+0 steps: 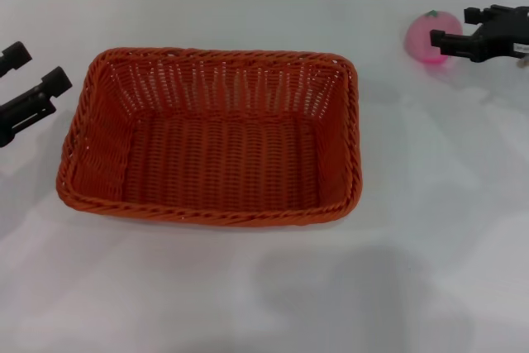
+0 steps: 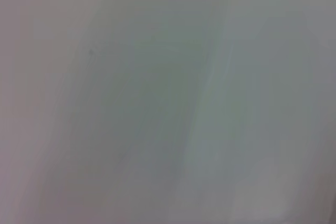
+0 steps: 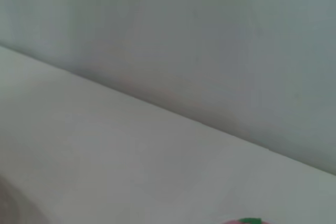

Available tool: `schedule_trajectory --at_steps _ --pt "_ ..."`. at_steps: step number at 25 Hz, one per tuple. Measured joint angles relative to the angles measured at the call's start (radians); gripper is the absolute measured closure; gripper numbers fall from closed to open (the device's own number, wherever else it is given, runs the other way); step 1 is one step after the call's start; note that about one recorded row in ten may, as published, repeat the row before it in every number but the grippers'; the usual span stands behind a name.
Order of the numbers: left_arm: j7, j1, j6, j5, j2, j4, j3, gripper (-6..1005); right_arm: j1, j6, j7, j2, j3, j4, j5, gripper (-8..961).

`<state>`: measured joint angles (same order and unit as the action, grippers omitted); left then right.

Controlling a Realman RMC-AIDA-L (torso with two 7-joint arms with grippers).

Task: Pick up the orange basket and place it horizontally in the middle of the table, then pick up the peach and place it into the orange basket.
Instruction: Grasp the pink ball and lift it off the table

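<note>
— Two jaws — status?
— My right gripper is spread open beside the peach, far right. My left gripper is open, empty, beside the orange basket, far left.

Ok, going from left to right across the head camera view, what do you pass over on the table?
Left gripper, open, at the left edge → orange basket, empty, in the middle → peach at the far right → right gripper, open, reaching the peach from the right edge.
</note>
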<state>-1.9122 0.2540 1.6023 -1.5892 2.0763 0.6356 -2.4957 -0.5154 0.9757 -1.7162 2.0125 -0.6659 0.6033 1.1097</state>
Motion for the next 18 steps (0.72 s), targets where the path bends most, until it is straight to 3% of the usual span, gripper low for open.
schedule_trajectory --at_steps 8,14,18 --pt "-0.005 0.002 -0.004 0.005 -0.001 -0.016 -0.002 127 -0.038 -0.143 0.004 0.0 -0.079 -0.035 -0.002 178" --pt "-0.006 0.006 -0.004 0.006 -0.001 -0.017 -0.004 127 -0.04 -0.161 0.005 0.0 -0.115 -0.035 -0.001 185" --pt "-0.007 0.008 -0.014 0.007 -0.002 -0.017 -0.005 127 -0.04 -0.161 0.004 0.0 -0.125 -0.036 -0.002 342"
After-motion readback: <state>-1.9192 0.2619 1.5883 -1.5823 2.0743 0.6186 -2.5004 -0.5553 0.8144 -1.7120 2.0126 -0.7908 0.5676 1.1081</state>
